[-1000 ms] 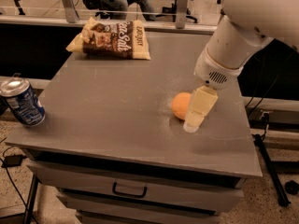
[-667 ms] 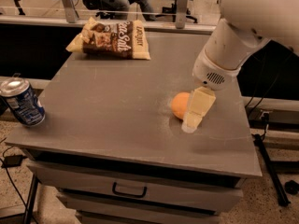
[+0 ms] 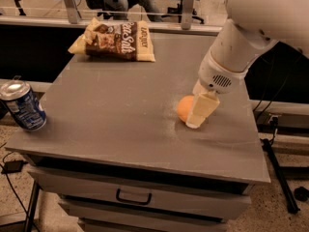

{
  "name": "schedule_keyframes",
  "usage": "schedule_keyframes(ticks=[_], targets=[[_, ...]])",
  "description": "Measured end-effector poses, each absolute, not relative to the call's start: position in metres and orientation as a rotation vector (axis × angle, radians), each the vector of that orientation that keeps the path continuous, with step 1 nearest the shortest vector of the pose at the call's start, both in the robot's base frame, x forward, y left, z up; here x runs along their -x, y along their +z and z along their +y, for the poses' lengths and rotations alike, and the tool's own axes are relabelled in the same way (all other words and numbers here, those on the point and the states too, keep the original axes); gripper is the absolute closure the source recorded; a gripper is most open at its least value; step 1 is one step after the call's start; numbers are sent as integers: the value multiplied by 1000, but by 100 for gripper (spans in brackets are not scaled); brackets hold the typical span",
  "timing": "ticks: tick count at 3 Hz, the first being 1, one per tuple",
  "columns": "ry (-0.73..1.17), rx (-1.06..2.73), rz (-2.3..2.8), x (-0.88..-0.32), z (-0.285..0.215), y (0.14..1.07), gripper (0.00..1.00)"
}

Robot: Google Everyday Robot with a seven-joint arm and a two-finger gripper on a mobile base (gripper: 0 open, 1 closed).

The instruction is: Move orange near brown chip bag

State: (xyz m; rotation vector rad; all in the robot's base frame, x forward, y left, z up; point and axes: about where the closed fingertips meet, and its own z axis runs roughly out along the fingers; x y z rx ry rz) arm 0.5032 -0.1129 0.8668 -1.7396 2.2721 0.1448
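Note:
The orange (image 3: 183, 108) rests on the grey table (image 3: 111, 115) at the right, towards the front. My gripper (image 3: 195, 119) is lowered onto it from the right on the white arm, and its cream end covers the orange's right side. The brown chip bag (image 3: 115, 40) lies flat at the far left of the table, well apart from the orange.
A blue soda can (image 3: 21, 105) stands at the table's front left corner. A drawer with a handle (image 3: 133, 196) is below the front edge. The white arm (image 3: 251, 28) fills the upper right. A railing and chairs stand behind the table.

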Motion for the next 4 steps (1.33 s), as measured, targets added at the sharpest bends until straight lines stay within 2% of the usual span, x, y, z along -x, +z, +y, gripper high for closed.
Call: schedule_keyframes(ticks=[2, 3, 4], targets=[[141, 1742, 2269, -502, -112, 867, 80], [140, 1743, 2268, -502, -111, 868, 100], [139, 1743, 2268, -502, -111, 868, 100]])
